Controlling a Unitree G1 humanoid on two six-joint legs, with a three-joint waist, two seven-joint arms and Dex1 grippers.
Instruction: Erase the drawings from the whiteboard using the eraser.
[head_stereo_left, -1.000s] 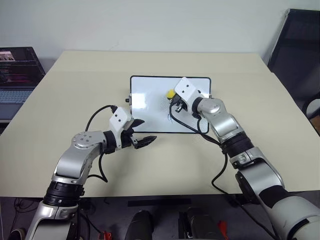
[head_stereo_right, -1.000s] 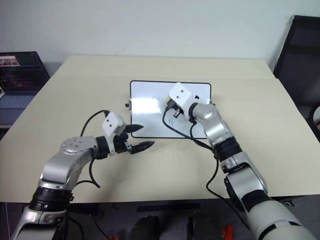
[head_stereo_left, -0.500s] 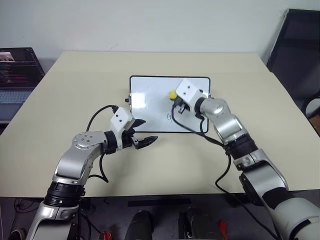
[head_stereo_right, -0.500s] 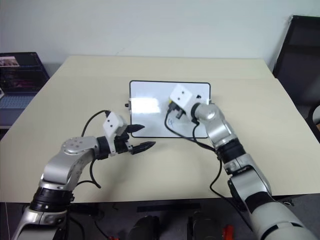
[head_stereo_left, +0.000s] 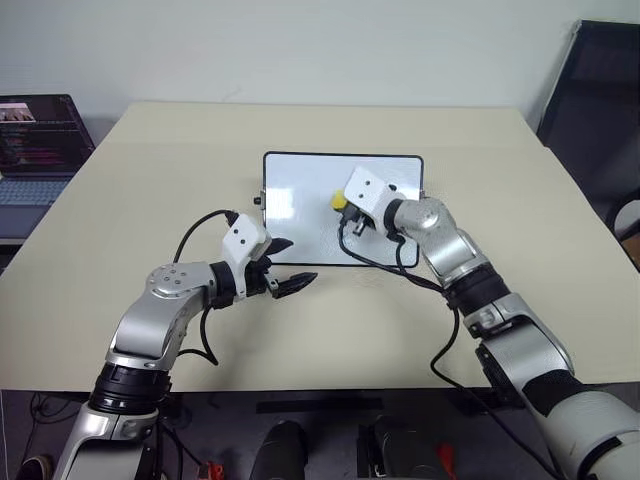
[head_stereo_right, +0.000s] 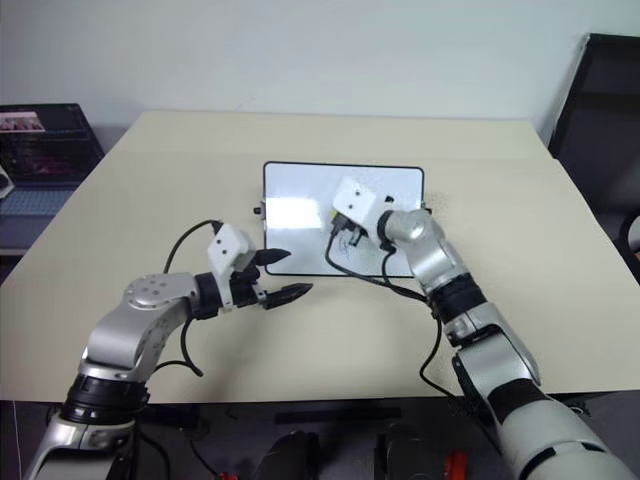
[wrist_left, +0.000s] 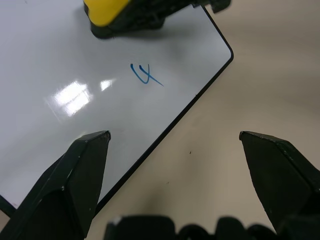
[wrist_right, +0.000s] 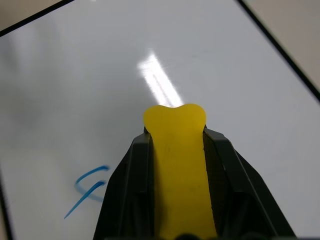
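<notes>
Wiping is under way: the right claw (wrist_right: 175, 165) is clamped on the yellow eraser (wrist_right: 177, 150) over the whiteboard (head_stereo_left: 300, 180) on the surface. One blue scribble (wrist_left: 145, 75) remains near the board's near edge, so the next stroke likely must bring the eraser down onto it; the left claw (head_stereo_left: 285, 265) hangs open beside the board

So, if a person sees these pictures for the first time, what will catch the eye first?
Probably the yellow eraser, clamped in the right gripper over the middle of the whiteboard on the beige table. Next comes the single blue scribble near the board's front edge, beside the eraser. The left gripper hovers open just off the board's front left corner, holding nothing.
</notes>
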